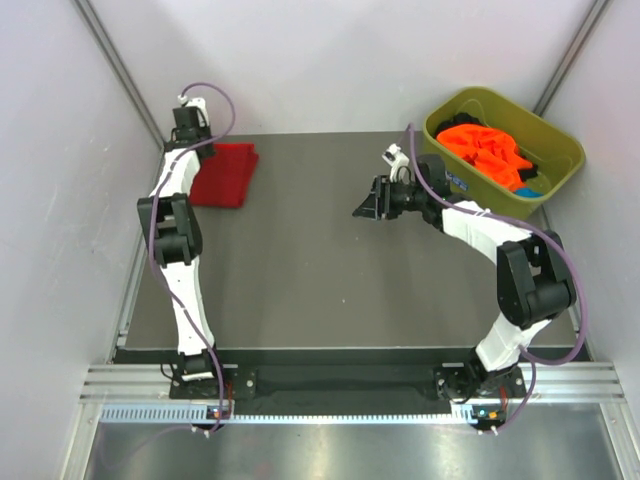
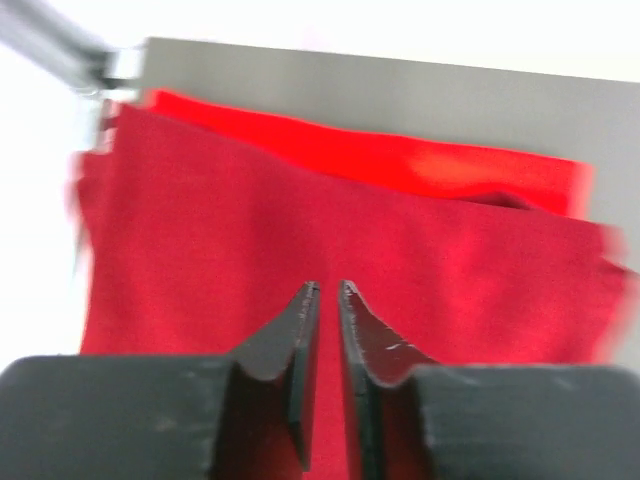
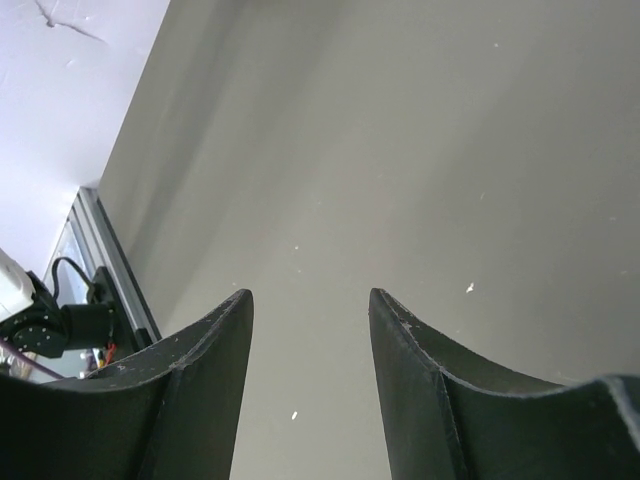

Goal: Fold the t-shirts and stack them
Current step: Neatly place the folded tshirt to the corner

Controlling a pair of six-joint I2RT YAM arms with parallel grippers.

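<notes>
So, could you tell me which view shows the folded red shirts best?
The left wrist view: the crimson shirt fills it, lying on the brighter red shirt. The top view shows them small; the right wrist view, none.

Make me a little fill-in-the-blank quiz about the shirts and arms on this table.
1. The bunched orange cloth t-shirts lie in the olive-green plastic tub at the table's far ___ corner.
2. The folded dark crimson cloth t-shirt lies ___ the brighter red cloth t-shirt.
3. The right arm's jaws stand ___, with nothing between them, above the dark grey table.

Missing words: right; on top of; open.
</notes>
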